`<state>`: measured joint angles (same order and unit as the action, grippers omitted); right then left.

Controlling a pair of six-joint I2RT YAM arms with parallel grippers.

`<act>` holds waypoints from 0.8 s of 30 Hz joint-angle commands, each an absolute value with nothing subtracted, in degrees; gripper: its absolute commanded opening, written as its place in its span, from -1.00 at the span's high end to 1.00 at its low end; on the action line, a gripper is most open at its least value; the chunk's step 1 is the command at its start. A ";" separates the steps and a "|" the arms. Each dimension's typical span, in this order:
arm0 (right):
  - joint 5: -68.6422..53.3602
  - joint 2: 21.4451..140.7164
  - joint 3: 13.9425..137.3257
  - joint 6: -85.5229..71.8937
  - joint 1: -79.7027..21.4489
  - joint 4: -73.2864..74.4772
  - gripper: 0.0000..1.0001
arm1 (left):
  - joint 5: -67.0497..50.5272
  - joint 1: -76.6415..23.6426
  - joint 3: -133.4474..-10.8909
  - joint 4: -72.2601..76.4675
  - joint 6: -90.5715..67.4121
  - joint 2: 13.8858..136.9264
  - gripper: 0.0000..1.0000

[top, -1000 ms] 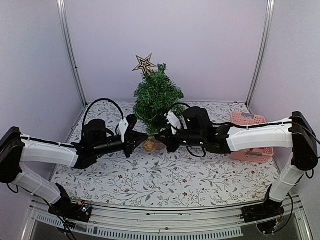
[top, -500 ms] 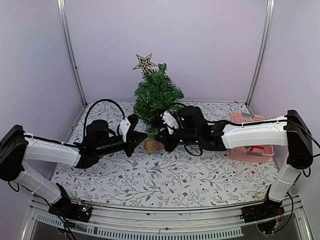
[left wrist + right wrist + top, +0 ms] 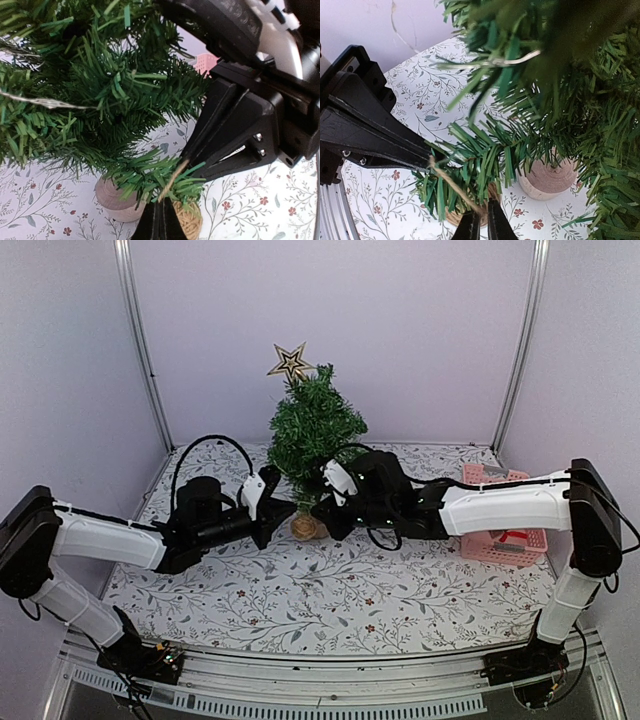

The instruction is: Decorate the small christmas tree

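The small christmas tree [image 3: 313, 435] stands at the back centre on its round wooden base [image 3: 116, 200], with a star [image 3: 290, 362] on top. A twine ball ornament [image 3: 303, 527] hangs under a low branch, just above the table. Its string [image 3: 451, 184] runs over that branch between both grippers. My left gripper [image 3: 161, 204] is shut on one end of the string. My right gripper [image 3: 483, 207] faces it from the other side, its fingers a narrow slit apart with the string ending at one tip. In the top view the left gripper [image 3: 288, 512] and the right gripper [image 3: 318, 510] almost touch.
A pink basket [image 3: 505, 515] sits at the right behind my right forearm. A thin light wire [image 3: 45, 101] winds through the branches. Metal frame posts [image 3: 140, 340] and white walls close in the back. The floral cloth [image 3: 330, 590] covers the table.
Both grippers have moved a little toward the tree with the ornament, with the string still over the low branch. The right fingers have parted slightly.
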<state>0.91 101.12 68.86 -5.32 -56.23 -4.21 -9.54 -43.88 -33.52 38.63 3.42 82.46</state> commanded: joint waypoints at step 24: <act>-1.71 97.43 61.68 -4.96 -56.08 -6.67 0.19 | -8.57 -43.95 -26.96 38.44 2.49 75.54 -0.08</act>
<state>-0.84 100.71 63.68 -5.10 -56.14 -4.78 -9.82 -43.88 -29.36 38.24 3.79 79.00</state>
